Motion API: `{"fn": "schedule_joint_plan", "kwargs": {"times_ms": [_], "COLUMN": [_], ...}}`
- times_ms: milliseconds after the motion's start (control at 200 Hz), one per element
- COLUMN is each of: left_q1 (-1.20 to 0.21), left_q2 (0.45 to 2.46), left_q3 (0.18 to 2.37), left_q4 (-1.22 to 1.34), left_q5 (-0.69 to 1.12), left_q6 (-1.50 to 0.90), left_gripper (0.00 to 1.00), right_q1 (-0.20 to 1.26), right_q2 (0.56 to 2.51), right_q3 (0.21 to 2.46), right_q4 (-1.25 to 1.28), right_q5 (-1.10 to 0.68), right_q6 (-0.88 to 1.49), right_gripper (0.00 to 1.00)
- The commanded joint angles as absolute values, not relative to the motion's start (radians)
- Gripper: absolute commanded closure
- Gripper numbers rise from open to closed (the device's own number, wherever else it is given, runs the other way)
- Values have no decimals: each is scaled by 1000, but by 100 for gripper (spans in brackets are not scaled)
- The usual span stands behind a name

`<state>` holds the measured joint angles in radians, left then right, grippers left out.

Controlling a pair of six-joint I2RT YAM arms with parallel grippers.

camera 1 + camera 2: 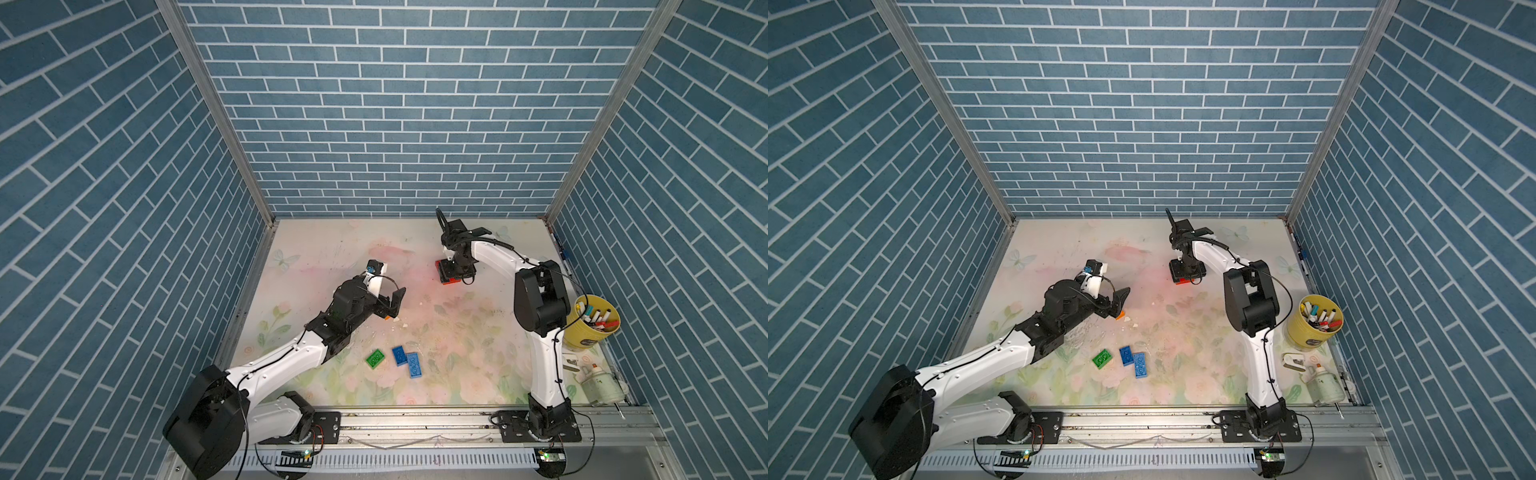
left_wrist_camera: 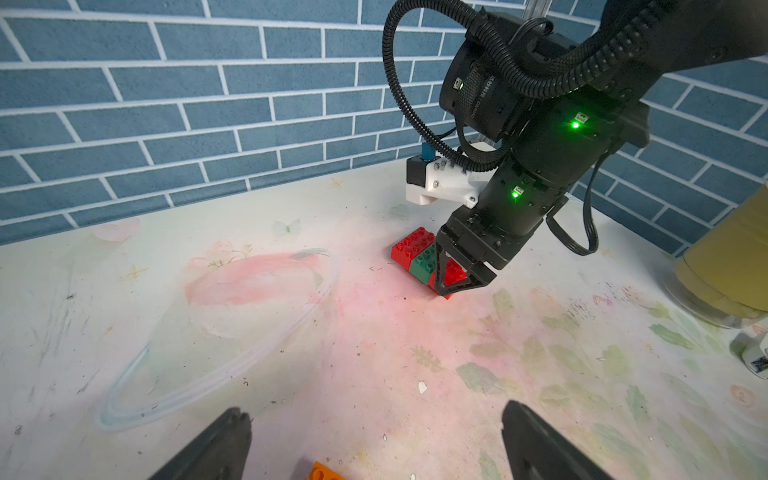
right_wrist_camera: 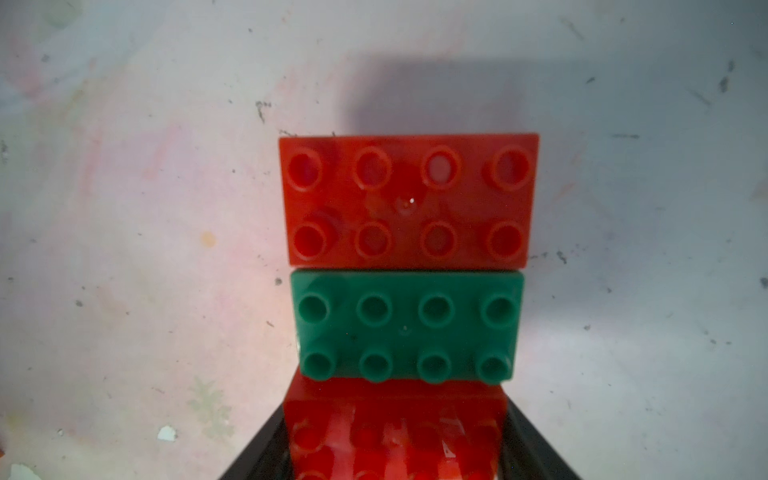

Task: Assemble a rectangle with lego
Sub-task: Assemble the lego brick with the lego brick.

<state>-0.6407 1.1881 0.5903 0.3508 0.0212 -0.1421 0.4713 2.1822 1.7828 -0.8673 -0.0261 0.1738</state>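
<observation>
The right pincer point(image 2: 453, 276) holds a red brick point(image 3: 395, 432) close against the green brick point(image 3: 407, 328), at 1 o'clock on the surface point(image 1: 332, 257). The left pincer point(image 2: 374, 436) stands wide above the orange brick point(image 2: 324, 473). Risk, I think: releasing the red brick tilted leaves the rectangle crooked.

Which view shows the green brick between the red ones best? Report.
Right wrist: the green brick close up, studs clear. Left wrist shows it small beside the right gripper. In both top views that gripper hides it.
</observation>
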Motion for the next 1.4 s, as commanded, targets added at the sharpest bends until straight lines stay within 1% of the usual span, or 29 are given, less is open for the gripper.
{"fn": "schedule_joint_plan", "kwargs": {"times_ms": [0,210,405,445,605,960,1030,1390], "left_q1": [-635,-634,-634,-634,-634,-634,-634,-634], "left_q2": [1194,1196,1194,1193,1197,1198,1198,1201], "left_q3": [588,588,587,587,586,587,586,587], "left_q4": [352,352,348,349,350,348,350,347], "left_q5": [12,10,8,8,10,9,9,6], "left_q6": [-138,-138,-137,-138,-141,-143,-143,-143], "left_gripper": [0,0,0,0,0,0,0,0], "right_q1": [476,466,451,447,424,423,428,448], "right_q2": [2228,2279,2348,2358,2379,2367,2368,2422], "right_q3": [1818,1874,1961,1975,1996,1931,1927,1967], "right_q4": [-903,-943,-1050,-1072,-1138,-1072,-1055,-1034], "right_q5": [-11,-36,-83,-118,-155,-94,-54,0], "right_q6": [117,98,92,92,97,141,149,163], "right_gripper": [52,51,51,51,51,52,52,52]}}
